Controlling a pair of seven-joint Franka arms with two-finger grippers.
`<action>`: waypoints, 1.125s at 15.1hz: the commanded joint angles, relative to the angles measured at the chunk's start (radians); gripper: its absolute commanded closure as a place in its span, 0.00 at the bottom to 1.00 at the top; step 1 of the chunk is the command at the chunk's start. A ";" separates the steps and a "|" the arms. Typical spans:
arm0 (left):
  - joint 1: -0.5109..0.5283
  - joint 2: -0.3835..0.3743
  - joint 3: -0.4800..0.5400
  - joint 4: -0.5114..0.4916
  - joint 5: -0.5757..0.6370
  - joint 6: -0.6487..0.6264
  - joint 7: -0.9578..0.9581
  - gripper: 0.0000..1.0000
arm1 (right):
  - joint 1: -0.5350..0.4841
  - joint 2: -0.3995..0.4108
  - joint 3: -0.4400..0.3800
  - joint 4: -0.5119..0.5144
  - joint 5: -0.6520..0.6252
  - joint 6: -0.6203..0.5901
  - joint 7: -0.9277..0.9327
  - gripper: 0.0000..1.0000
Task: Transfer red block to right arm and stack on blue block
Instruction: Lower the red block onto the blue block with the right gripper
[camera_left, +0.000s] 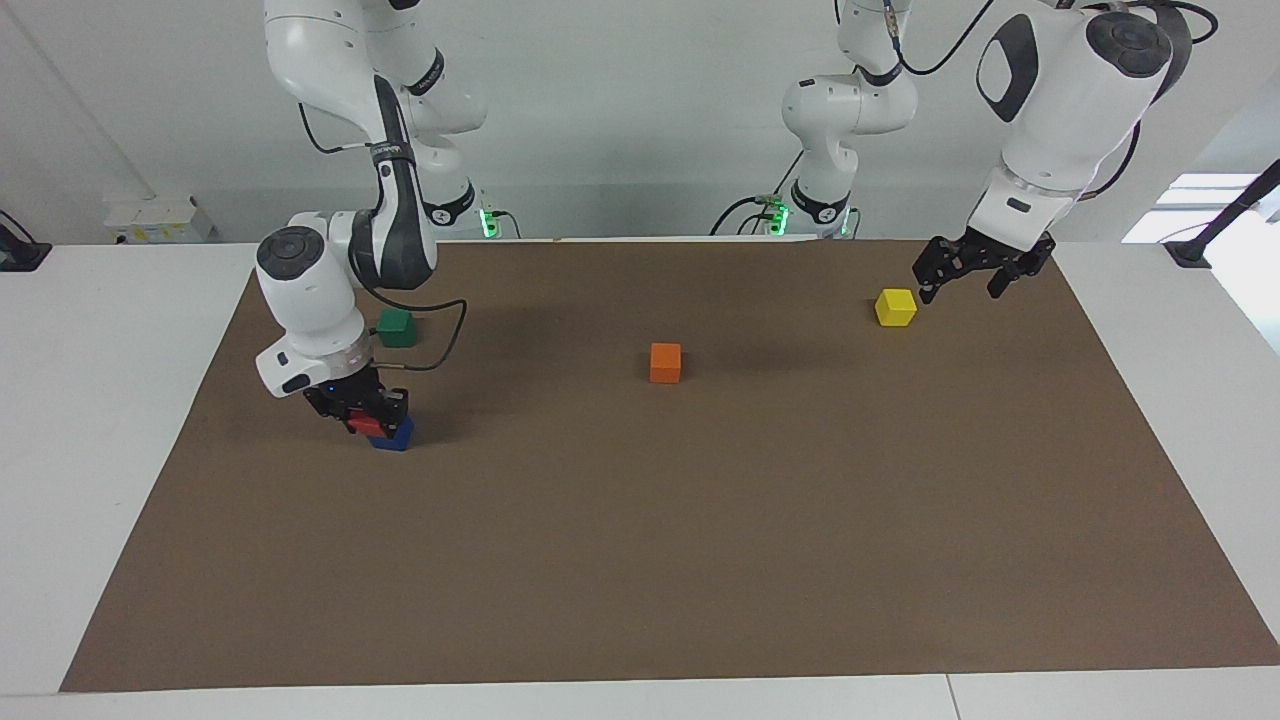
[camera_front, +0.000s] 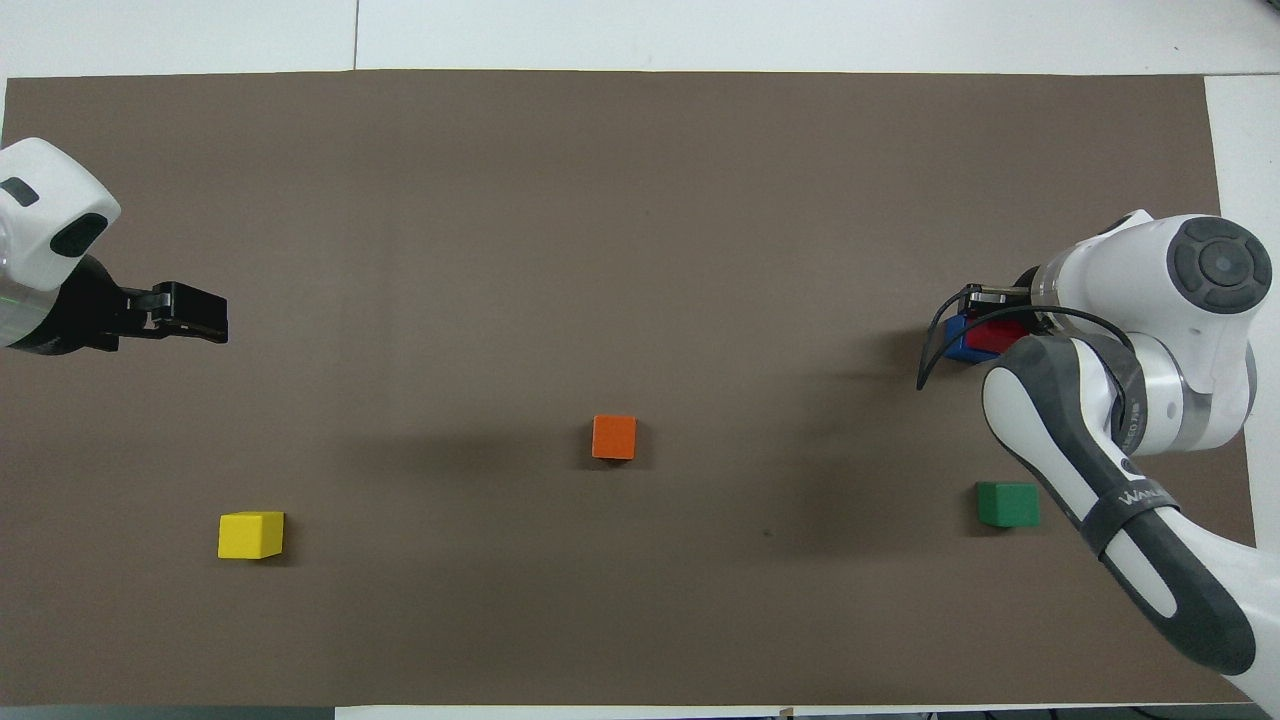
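Observation:
The red block (camera_left: 364, 426) sits on top of the blue block (camera_left: 395, 438), toward the right arm's end of the brown mat. It is slightly offset from the blue one. My right gripper (camera_left: 366, 418) points down and is shut on the red block. In the overhead view the red block (camera_front: 996, 338) and the blue block (camera_front: 957, 342) show just past the right arm's wrist, which hides the right gripper. My left gripper (camera_left: 962, 288) is open and empty. It hangs raised over the mat at the left arm's end, beside the yellow block, and also shows in the overhead view (camera_front: 215, 318).
A green cube (camera_left: 397, 327) lies nearer to the robots than the stack. An orange cube (camera_left: 665, 362) lies mid-mat. A yellow cube (camera_left: 895, 307) lies toward the left arm's end. The brown mat (camera_left: 700, 560) covers most of the white table.

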 joint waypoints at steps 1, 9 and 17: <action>-0.002 -0.007 0.011 -0.002 -0.016 -0.017 0.010 0.00 | -0.010 -0.011 0.010 -0.034 -0.024 0.024 0.020 1.00; -0.005 -0.010 0.010 -0.014 -0.015 0.000 0.009 0.00 | -0.007 -0.016 0.010 -0.044 -0.024 0.023 0.023 1.00; -0.001 -0.014 0.011 -0.013 -0.014 -0.002 0.009 0.00 | -0.006 -0.016 0.010 -0.044 -0.022 0.021 0.028 1.00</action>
